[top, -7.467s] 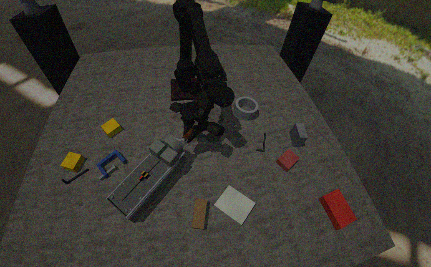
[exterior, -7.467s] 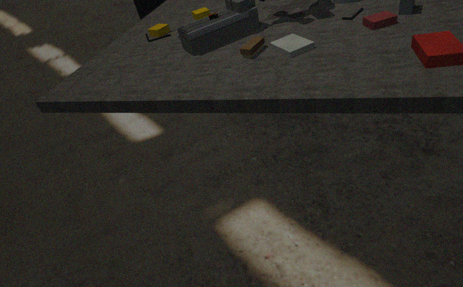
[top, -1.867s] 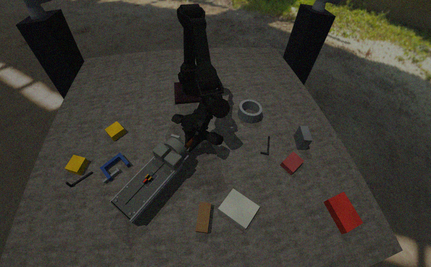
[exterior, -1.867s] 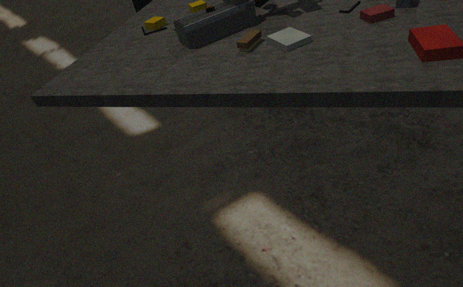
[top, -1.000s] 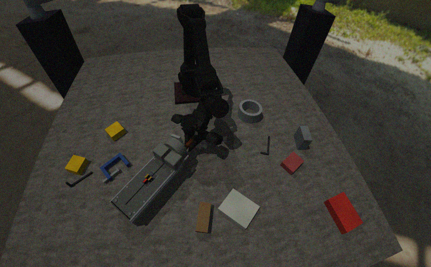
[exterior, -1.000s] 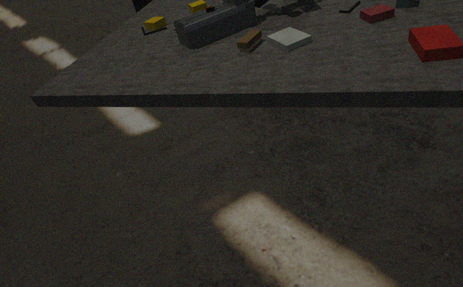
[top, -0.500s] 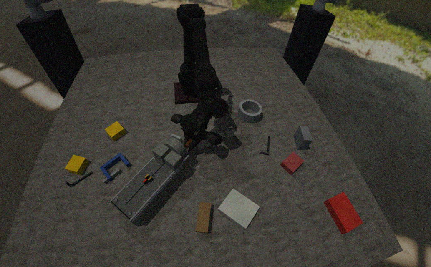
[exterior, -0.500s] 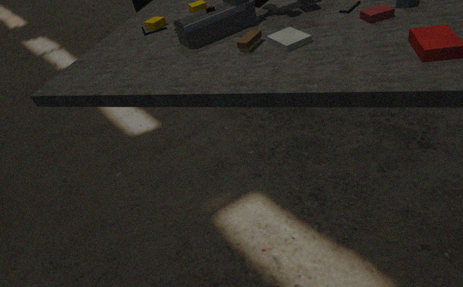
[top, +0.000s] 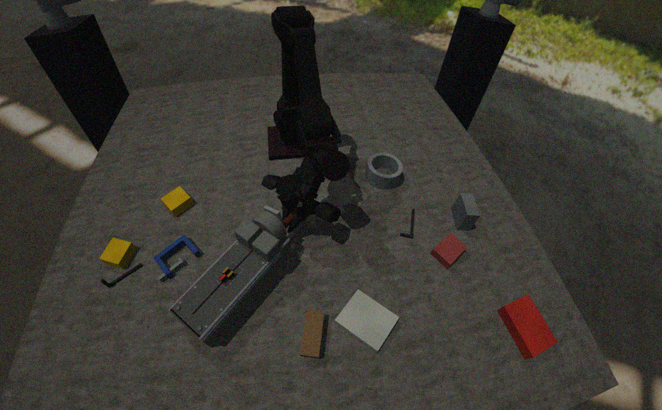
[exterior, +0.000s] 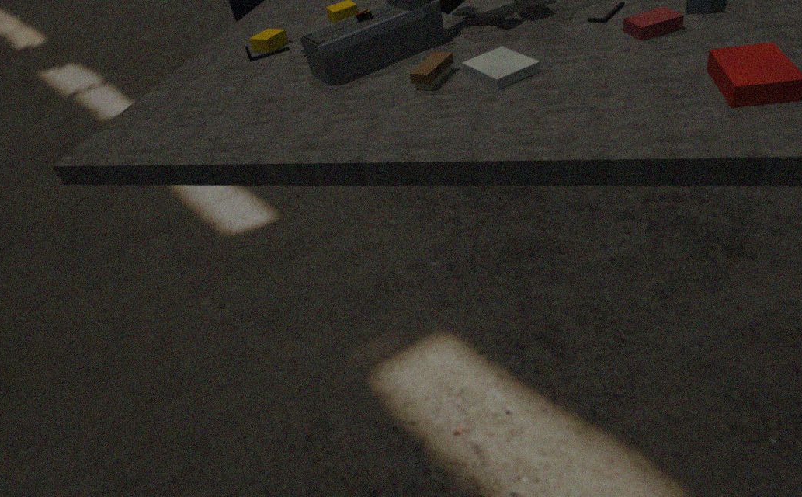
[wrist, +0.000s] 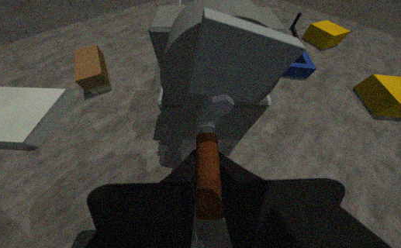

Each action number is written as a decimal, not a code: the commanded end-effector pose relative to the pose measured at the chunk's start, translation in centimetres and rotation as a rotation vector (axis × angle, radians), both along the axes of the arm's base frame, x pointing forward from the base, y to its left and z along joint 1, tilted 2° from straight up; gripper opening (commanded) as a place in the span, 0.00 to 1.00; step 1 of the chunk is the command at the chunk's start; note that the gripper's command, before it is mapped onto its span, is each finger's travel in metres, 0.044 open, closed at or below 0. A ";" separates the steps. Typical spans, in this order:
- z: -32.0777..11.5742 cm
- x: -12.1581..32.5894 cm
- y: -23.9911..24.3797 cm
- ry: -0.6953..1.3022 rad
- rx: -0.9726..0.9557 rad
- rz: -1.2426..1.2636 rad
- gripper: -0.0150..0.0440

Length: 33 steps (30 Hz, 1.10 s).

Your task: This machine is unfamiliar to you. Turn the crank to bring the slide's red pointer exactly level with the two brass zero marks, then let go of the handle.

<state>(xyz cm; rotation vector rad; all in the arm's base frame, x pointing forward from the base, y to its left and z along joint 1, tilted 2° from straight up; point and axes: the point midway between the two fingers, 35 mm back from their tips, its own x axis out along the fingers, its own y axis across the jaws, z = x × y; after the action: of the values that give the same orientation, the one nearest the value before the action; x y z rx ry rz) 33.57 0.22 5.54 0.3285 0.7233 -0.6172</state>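
The machine (top: 206, 303) (exterior: 379, 52) is a long grey box with a slotted top. On its slot the small red pointer (top: 222, 278) shows at the lower left of the yellow-brass marks (top: 227, 270); they are too small to tell whether they are exactly level. The crank's orange-brown handle (top: 288, 220) (wrist: 207, 167) sticks out from the machine's end nearest the arm. My gripper (top: 295, 218) (wrist: 204, 153) is shut on this handle, one dark finger on each side. The gripper is out of sight in the exterior view.
A blue clamp (top: 170, 248) and yellow blocks (top: 177, 199) (top: 118, 252) lie left of the machine. A brown block (top: 312, 333) and white slab (top: 366, 319) lie to its right. Farther right are a grey ring (top: 384, 175), red blocks (top: 448, 250) (top: 527, 325) and a grey block (top: 466, 211).
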 end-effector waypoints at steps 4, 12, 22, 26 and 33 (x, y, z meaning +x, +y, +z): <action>-0.3 -0.6 -0.7 0.013 -0.015 -0.014 0.25; -0.2 -0.8 -0.9 0.013 -0.015 -0.014 0.25; -0.1 -1.1 -1.3 0.013 -0.015 -0.014 0.25; -0.1 -1.2 -1.4 0.013 -0.015 -0.014 0.25; 0.1 -1.4 -1.7 0.014 -0.016 -0.014 0.25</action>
<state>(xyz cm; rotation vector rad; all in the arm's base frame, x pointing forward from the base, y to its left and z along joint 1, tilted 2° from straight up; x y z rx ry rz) 32.72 -0.84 5.55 0.3236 0.7310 -0.6211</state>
